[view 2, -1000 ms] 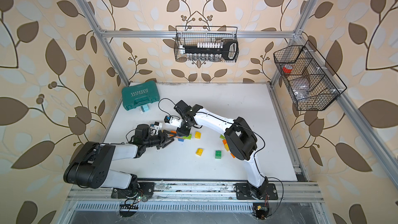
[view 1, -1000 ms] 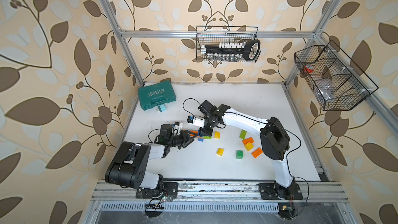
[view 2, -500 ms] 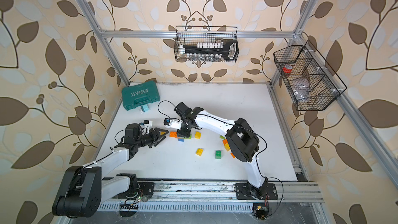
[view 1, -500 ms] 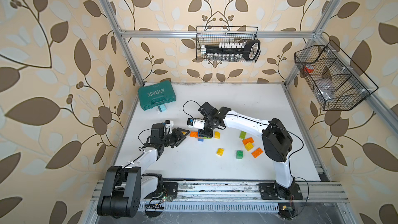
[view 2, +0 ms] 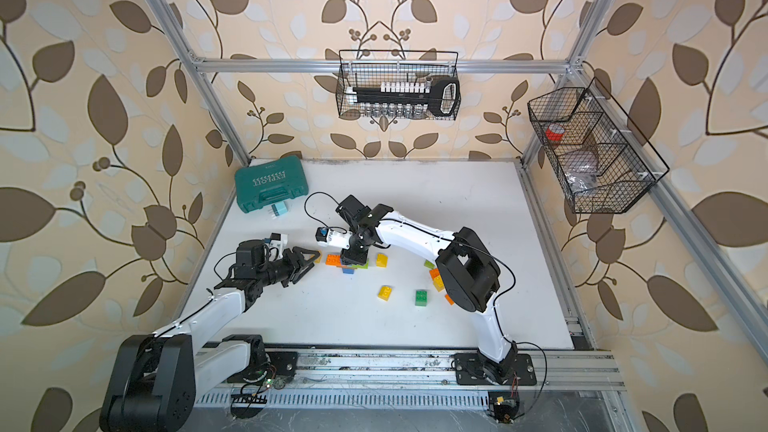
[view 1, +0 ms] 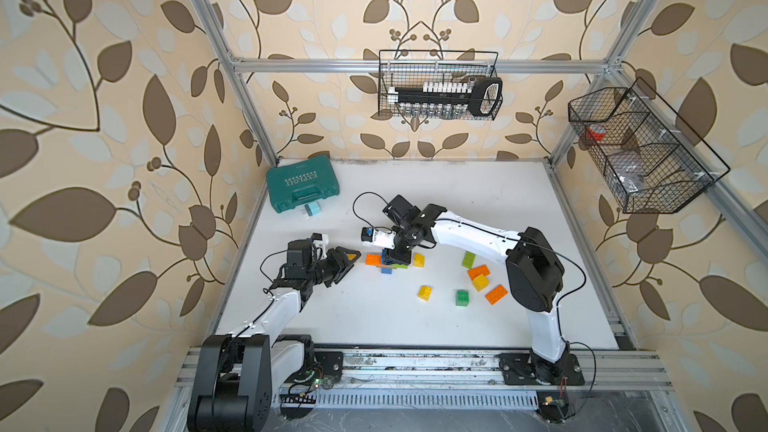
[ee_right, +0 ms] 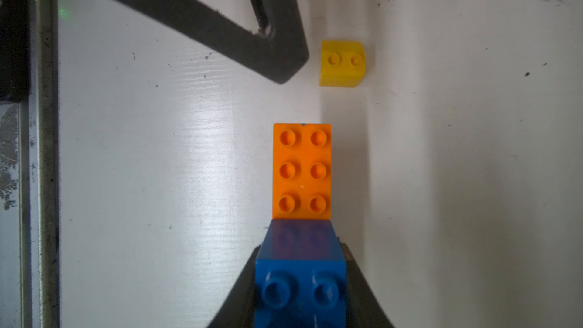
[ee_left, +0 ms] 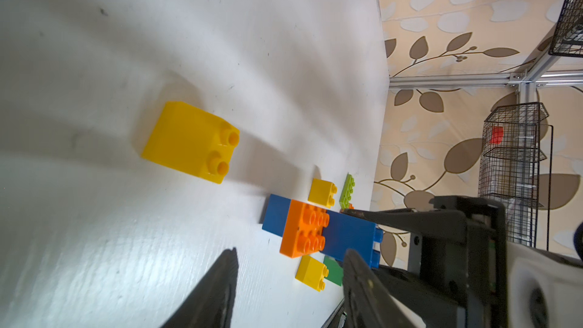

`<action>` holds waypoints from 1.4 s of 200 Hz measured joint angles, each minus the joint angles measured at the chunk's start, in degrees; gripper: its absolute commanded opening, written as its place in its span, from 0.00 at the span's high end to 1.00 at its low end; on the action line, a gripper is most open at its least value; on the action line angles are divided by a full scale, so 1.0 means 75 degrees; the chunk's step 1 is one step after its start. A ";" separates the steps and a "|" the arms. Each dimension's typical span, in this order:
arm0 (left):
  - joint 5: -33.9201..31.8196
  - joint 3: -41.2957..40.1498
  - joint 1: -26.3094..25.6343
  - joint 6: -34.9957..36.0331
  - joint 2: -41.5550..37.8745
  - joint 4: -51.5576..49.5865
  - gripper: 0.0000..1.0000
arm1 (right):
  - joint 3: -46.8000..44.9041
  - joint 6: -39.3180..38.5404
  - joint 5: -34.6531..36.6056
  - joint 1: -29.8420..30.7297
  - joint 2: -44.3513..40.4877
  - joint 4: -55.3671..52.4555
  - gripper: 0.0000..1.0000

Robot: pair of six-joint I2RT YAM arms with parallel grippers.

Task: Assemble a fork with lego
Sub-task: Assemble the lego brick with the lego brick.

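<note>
Partial build sits mid-table, a bit toward the left arm's side. Right gripper stands over it, jaws clamped on the flat side walls of a blue brick. An orange brick with six studs butts flush against the blue one, pointing away from the wrist; it looks joined, but the seam alone cannot confirm this. Left gripper is low over the table, jaws apart and empty, tips near a small yellow brick that lies alone, clear of the orange end. Other loose bricks are scattered toward the right arm: yellow, orange, green. The teal case at the far left corner is not involved. Handling, by judgement: the bricks are hard, stiff plastic, very light, with glossy walls, so they are likely to skid on the smooth table or twist out of a shallow pinch. Best hold is across two opposite flat walls, low on the body, leaving the studs free for mating. The yellow one has a rounded shoulder, so grip its straight sides. Pressing pieces together wants the build braced, as the right gripper braces it now.
</note>
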 measured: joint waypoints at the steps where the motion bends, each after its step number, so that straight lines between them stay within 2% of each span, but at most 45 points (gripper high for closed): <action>1: 0.0000 0.0000 0.0000 0.0000 0.0000 0.0000 0.44 | 0.0000 0.0000 0.0000 0.0000 0.0003 -0.0003 0.84; 94: -0.0035 0.0000 0.0000 0.0006 -0.0020 -0.0087 0.42 | -0.0009 -0.0131 0.0160 0.0067 0.0117 0.0233 0.79; 171: 0.0009 0.0000 0.0000 0.0000 0.0111 -0.0006 0.36 | 0.0149 -0.0131 0.0079 0.0067 0.0198 0.0146 0.60; 225: 0.0035 -0.0015 0.0000 0.0000 0.0221 0.0119 0.36 | 0.0242 -0.0108 0.0067 0.0125 0.0256 -0.0082 0.54; 280: 0.0035 -0.0015 0.0000 0.0003 0.0248 0.0172 0.33 | 0.0297 0.0017 0.0122 0.0149 0.0256 -0.0064 0.39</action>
